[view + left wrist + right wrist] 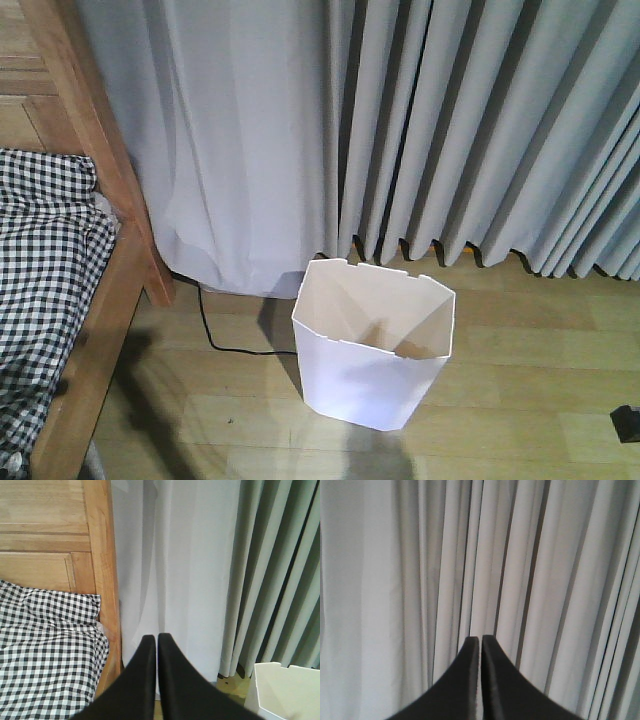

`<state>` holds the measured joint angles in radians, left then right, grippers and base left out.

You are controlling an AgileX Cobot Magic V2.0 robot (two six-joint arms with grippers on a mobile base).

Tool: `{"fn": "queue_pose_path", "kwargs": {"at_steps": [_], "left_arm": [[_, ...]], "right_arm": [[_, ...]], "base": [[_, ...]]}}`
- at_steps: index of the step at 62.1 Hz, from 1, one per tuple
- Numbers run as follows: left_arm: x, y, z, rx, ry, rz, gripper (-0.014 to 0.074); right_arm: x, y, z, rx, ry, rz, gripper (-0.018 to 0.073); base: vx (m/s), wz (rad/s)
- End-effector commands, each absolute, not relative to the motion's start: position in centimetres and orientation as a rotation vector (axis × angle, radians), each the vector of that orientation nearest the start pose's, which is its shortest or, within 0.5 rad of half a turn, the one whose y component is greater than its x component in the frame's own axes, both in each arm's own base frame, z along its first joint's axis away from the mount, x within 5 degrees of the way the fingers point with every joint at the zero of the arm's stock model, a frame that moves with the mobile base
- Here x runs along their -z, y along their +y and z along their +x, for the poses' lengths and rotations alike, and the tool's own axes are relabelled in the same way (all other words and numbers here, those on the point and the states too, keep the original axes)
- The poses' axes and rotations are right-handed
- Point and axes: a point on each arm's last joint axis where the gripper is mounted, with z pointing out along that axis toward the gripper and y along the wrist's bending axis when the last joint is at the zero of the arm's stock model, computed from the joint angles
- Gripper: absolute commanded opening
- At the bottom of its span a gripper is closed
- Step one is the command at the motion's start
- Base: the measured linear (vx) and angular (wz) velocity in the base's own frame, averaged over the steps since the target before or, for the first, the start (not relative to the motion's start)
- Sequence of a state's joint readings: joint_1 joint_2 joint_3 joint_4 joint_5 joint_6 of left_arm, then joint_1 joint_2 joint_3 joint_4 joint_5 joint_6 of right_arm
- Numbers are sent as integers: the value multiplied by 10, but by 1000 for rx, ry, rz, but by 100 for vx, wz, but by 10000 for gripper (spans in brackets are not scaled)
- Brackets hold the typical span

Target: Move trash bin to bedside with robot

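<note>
The left end effector (156, 642) has its fingers pressed together with only a thin slit between them, holding nothing, aimed at the curtain (195, 570) beside the bed (100, 570). The right end effector (480, 642) is likewise closed and empty. The trash bin (372, 350) stands on the floor (520, 400) at the bed's 3 o'clock, near the curtain.

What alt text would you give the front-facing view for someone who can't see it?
A white faceted trash bin stands upright on the wood floor before grey curtains, apart from the wooden bed frame with its black-and-white gingham cover at left. A black cable runs between them.
</note>
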<state>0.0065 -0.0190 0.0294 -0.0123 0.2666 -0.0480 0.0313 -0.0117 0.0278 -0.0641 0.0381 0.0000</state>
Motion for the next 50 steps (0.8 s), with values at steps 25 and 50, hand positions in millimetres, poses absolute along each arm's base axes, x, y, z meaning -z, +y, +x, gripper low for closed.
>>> {"fn": "queue_pose_path", "kwargs": {"at_steps": [25,50], "left_arm": [[-178,0,56,54,1705,-63,-6],[-178,0,56,54,1705,-63,-6]], "right_arm": [[-197,2,56,33,1517,-98,-11],[-197,3,56,11,1518,-80,-11]], "base": [[0,0],[0,0]]}}
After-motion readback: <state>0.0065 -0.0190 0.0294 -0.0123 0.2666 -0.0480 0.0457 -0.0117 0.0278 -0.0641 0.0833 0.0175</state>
